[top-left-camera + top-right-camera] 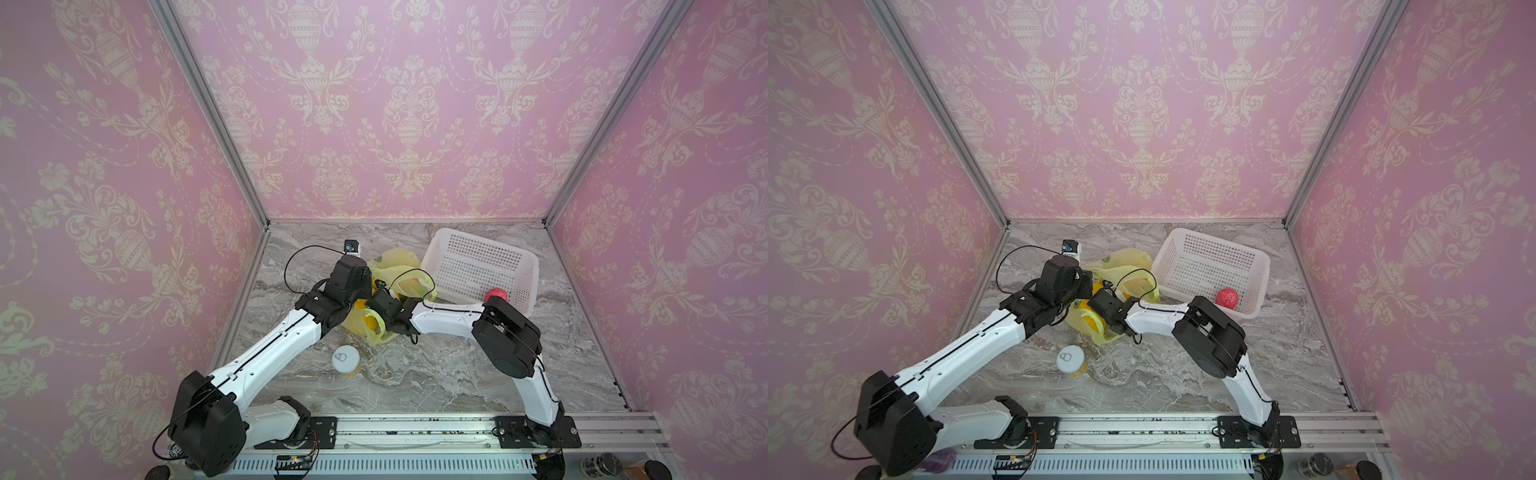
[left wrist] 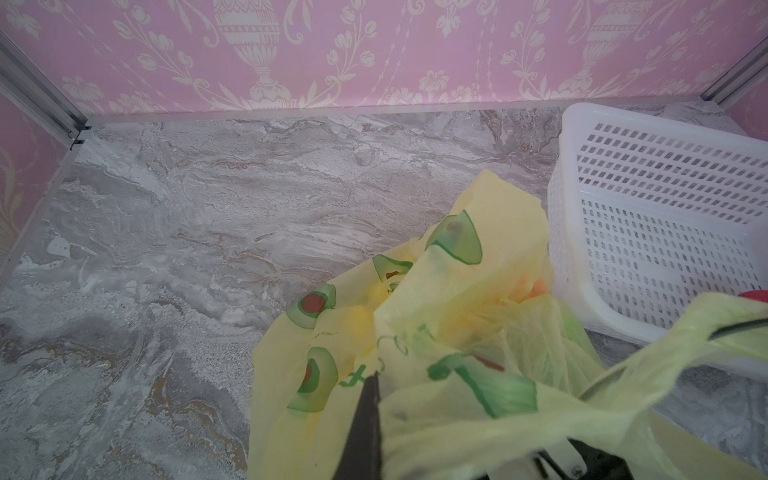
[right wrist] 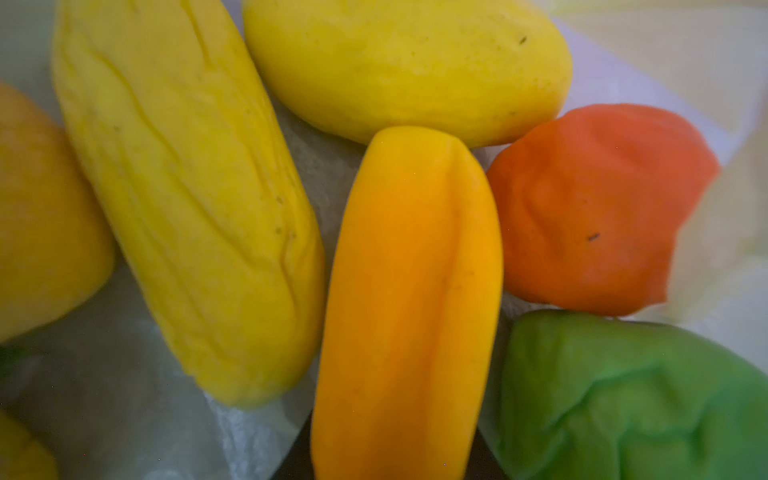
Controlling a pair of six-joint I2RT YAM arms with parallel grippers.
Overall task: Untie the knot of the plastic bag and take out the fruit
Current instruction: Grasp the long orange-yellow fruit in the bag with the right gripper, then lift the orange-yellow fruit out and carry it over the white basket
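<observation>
My left gripper (image 2: 370,399) is pinched shut on the film of the plastic bag (image 1: 395,259). The bag lies mid-table in both top views, just left of the white basket (image 1: 478,266), where a red bumpy fruit (image 1: 1227,297) sits. My right gripper (image 3: 395,465) is inside the bag mouth, its jaws narrow on either side of the orange fruit (image 3: 407,291) at centre frame. I cannot tell whether they bite yet. The fruit looks light, smooth and slightly squashy, probably slippery, so I judge the hold belongs across its narrow middle with a modest squeeze. The film is limp and would drag along if snagged.
</observation>
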